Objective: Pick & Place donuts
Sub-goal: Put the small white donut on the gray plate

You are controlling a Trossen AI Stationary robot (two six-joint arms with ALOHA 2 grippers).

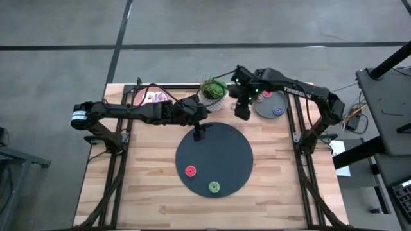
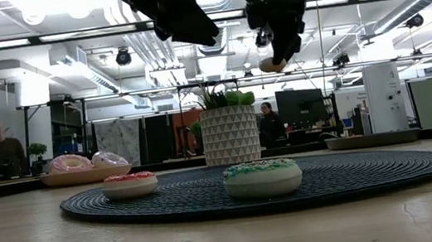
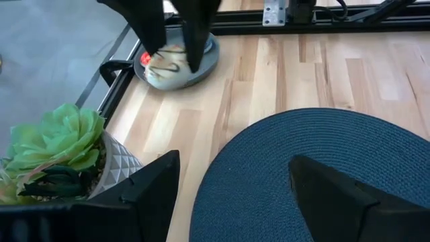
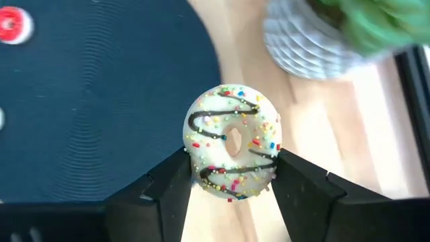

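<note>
White sprinkled donut (image 4: 233,142) pinched btwn right fingers (image 4: 304,185) above table; left fingers (image 3: 151,185) spread, empty, over dark mat (image 3: 269,175).

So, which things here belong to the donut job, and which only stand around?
For the job:
- white sprinkled donut held in the right claw
- red donut and green donut on the dark round mat
- pink donuts on the pink plate
- grey plate
- left claw, open over the mat

Only standing around:
- potted plant
</note>
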